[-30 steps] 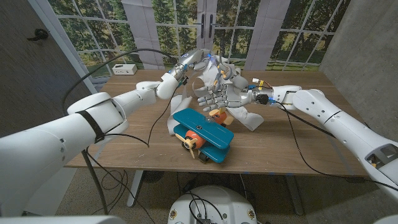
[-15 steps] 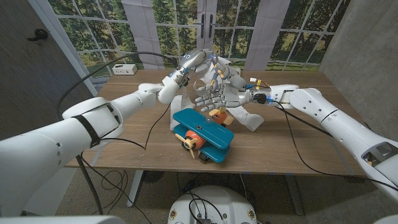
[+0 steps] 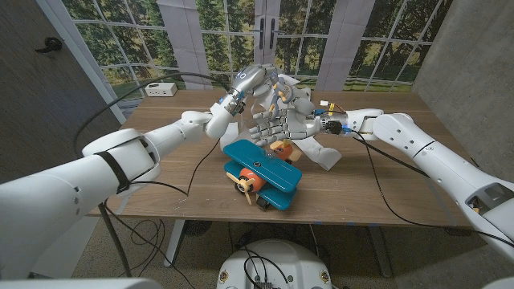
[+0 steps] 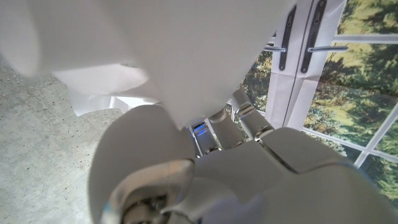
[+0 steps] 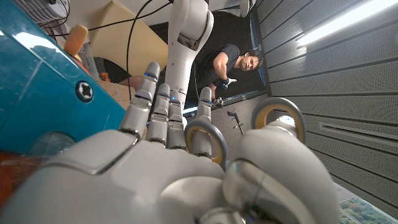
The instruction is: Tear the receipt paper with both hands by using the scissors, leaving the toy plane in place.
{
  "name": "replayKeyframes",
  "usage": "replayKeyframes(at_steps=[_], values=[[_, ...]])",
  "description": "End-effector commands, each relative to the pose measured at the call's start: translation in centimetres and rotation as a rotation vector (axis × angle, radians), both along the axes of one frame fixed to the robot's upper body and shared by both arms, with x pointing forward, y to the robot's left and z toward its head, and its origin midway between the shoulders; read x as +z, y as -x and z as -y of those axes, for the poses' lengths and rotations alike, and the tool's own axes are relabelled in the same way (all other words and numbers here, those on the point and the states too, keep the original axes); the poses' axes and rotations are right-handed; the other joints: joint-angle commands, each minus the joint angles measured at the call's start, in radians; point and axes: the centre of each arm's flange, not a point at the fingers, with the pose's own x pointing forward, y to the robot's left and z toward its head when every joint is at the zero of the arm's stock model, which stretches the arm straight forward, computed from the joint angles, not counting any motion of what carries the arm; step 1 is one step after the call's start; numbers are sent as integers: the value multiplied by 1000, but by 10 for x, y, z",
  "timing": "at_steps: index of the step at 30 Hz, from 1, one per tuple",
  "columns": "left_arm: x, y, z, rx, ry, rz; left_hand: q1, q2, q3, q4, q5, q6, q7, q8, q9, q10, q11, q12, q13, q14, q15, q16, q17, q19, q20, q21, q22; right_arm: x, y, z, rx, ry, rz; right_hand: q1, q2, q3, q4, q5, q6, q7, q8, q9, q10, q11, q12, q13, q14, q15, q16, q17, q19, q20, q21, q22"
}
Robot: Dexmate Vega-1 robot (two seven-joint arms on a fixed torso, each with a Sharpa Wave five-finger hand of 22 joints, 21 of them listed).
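Note:
My left hand (image 3: 255, 80) is raised over the back middle of the table and grips the white receipt paper (image 3: 285, 92); the same paper (image 4: 186, 50) hangs close over my left hand (image 4: 236, 174) in its wrist view. Just below it, my right hand (image 3: 277, 124) holds the scissors, fingers spread toward the left hand. The scissors' grey ring handles (image 5: 206, 140) sit against the right hand's fingers (image 5: 146, 99). The teal toy plane (image 3: 261, 168) with orange nose stands on the table right in front of both hands, and its wing (image 5: 43, 81) lies close beside the right hand.
More white paper lies on the wooden table (image 3: 161, 189) right of the plane (image 3: 323, 154) and left of it (image 3: 233, 132). A small white box (image 3: 161, 88) sits at the back left. Black cables (image 3: 201, 160) cross the tabletop. A person (image 5: 236, 62) stands beyond.
My left hand has risen a little and moved right, closer to the right hand. My right hand has barely moved. The plane has not moved.

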Motion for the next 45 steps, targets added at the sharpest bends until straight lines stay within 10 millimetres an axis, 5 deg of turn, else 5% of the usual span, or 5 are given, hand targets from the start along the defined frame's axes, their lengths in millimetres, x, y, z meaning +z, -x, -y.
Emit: replayKeyframes(at_steps=[1, 45], values=[[-12, 6, -1, 8, 41, 95, -9, -5, -1, -7, 0, 12, 4, -3, 2, 7, 0, 5, 2, 13, 4, 9, 4, 10, -57, 7, -1, -3, 2, -1, -8, -16, -10, -4, 0, 0, -3, -3, 30, 69, 0, 3, -6, -3, 0, -1, -6, 2, 0, 3, -5, 2, 0, 3], [-33, 10, -17, -2, 183, 94, -22, 0, 5, -15, -3, 11, 6, -38, -12, 7, 0, -24, -18, 31, 4, 27, -21, 21, -75, 21, -22, 2, -15, 19, -166, -65, -12, -21, -2, 4, -16, -3, -32, 70, -7, -12, -41, -2, 0, -1, -21, 3, 1, 4, -4, 2, 1, 4]])
